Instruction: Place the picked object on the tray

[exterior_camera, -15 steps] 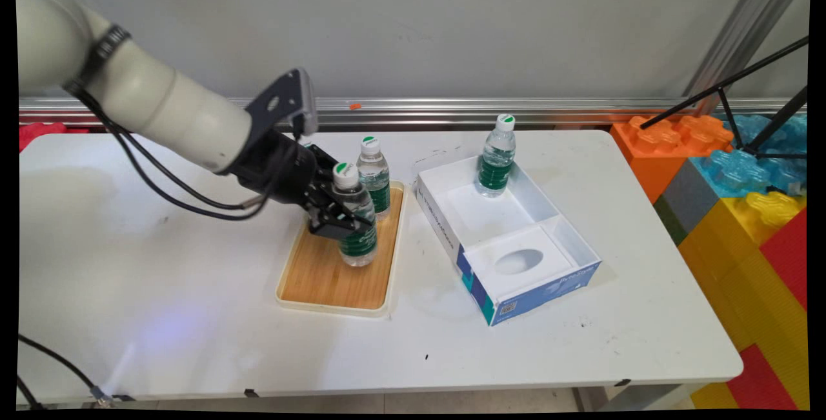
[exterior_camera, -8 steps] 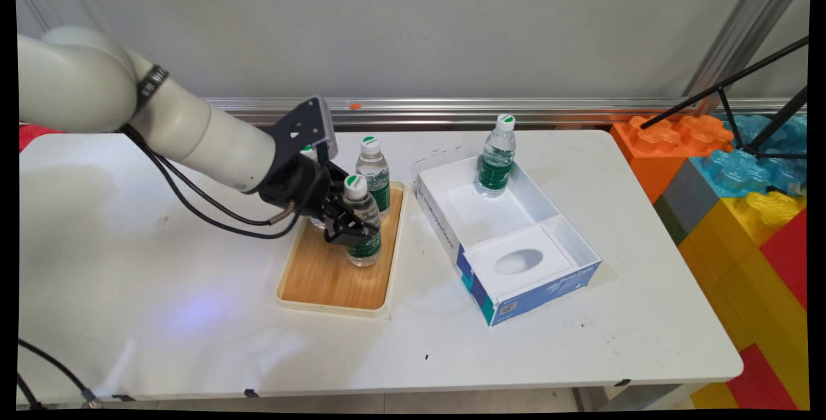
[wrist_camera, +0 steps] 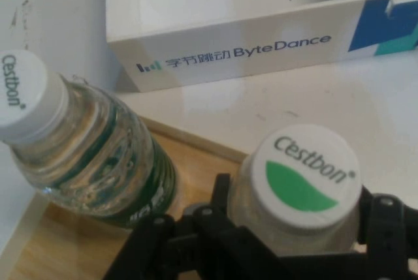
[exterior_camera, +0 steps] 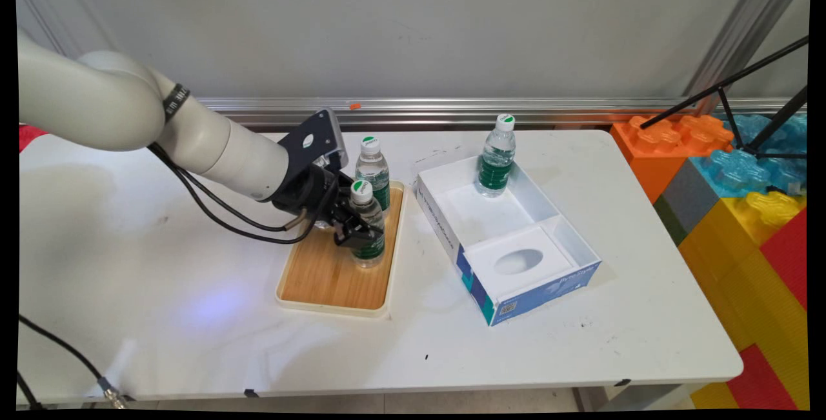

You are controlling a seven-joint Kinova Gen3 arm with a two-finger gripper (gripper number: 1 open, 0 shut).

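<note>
While its fingers pinch the near water bottle (exterior_camera: 366,230) below the cap, the gripper (exterior_camera: 353,231) has carried it rightward and lower, upright on the wooden tray (exterior_camera: 322,281), beside the second bottle (exterior_camera: 373,171), facing the white box (exterior_camera: 445,230)

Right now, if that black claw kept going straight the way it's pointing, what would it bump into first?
The gripper is shut on the near bottle, so that goes with it. Beyond lies bare table, then probably the white box's side wall.
</note>
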